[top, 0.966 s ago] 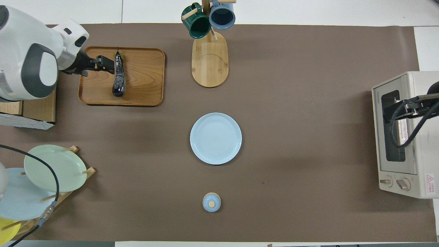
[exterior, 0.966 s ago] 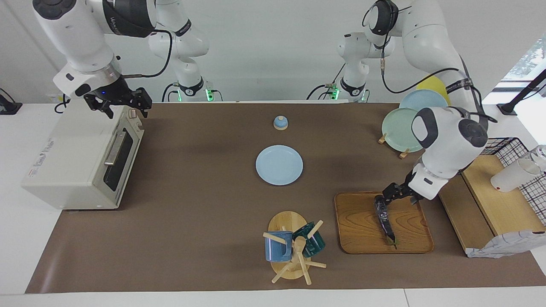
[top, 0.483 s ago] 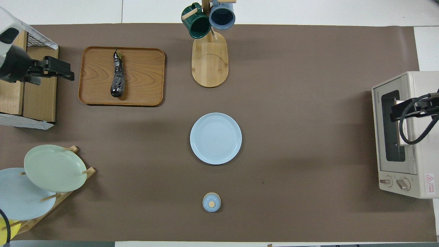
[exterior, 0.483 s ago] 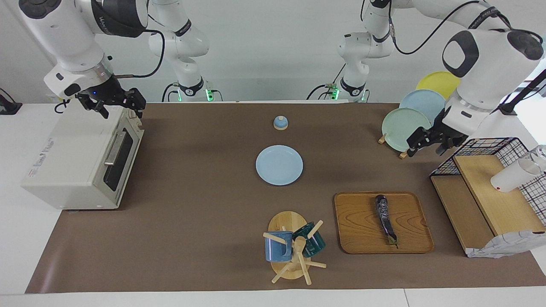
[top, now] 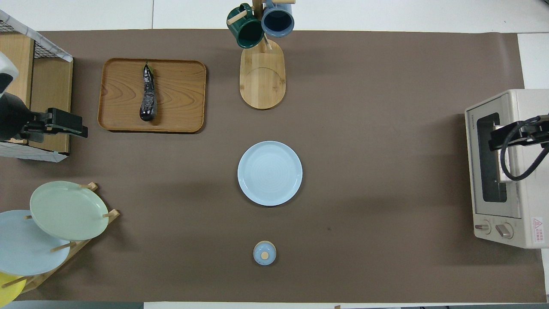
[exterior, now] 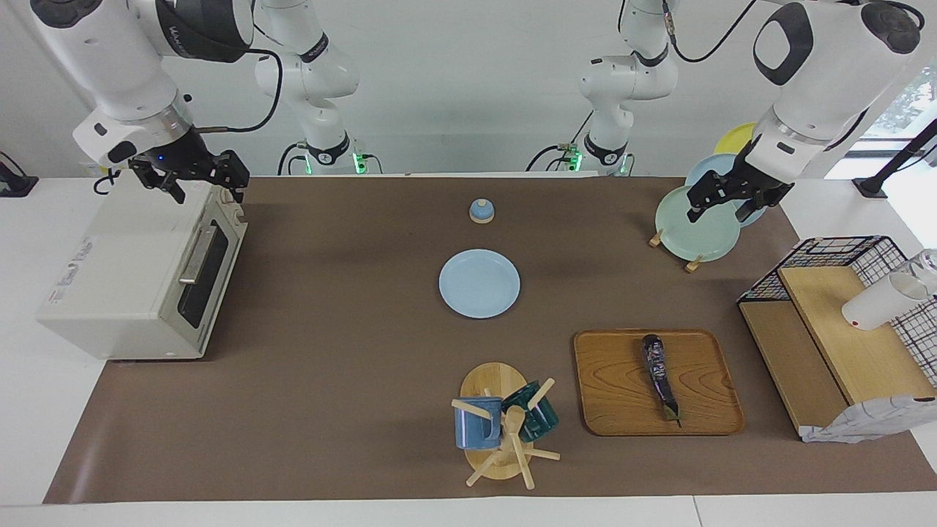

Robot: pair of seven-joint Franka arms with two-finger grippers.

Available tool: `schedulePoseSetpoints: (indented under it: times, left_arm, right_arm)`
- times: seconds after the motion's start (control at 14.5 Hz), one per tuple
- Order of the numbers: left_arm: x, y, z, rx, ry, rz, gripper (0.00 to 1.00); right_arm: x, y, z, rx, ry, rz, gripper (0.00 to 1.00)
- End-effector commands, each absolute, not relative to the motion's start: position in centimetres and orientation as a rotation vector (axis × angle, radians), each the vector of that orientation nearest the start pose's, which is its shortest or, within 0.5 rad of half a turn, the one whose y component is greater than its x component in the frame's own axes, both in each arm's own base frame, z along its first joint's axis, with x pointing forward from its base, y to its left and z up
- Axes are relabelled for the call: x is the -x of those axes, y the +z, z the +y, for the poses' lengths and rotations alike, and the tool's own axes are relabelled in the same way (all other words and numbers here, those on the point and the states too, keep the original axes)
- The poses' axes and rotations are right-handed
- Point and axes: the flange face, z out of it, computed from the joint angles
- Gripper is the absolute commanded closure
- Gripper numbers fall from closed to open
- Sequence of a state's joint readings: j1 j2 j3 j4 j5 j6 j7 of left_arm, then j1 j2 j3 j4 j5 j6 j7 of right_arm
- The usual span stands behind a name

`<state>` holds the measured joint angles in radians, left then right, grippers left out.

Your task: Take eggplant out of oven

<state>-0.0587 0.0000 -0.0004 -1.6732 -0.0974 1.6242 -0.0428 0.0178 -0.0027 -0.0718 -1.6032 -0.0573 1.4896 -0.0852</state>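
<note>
Both grippers are spread and empty: the left gripper (exterior: 721, 203) hangs at upper right over the plates (exterior: 695, 223), the right gripper (exterior: 196, 179) at upper left over the oven (exterior: 139, 271). The eggplant (exterior: 660, 375) lies on the tray (exterior: 607, 388), lower right, apparently done; best retreat clear without brushing plates.

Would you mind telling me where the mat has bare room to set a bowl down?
The widest bare stretch lies between the oven and the blue plate. Another lies between that plate and the plate rack. It is crowded around the mug stand and the wooden tray holding the eggplant.
</note>
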Motion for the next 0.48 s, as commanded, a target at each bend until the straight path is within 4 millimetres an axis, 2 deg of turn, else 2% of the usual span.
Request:
schedulePoseSetpoints:
  times: [0.0,0.07,0.21,0.41]
  left_arm:
    - [-54.3,58.1,-4.5,3.168,0.076,0.035,0.0]
    - [-54.0,58.1,-5.2,3.14,0.099,0.064,0.0]
    - [-53.5,58.1,-4.9,3.133,0.171,0.05,0.0]
    - [-54.2,60.3,-4.7,3.139,0.162,0.036,0.0]
  right_arm:
    - [-54.0,60.5,-3.4,3.16,0.17,-0.026,0.0]
    - [-54.0,60.5,-3.5,3.16,0.17,-0.023,0.0]
    - [-54.0,60.5,-3.5,3.16,0.17,-0.023,0.0]
    - [-54.0,60.5,-3.5,3.16,0.17,-0.023,0.0]
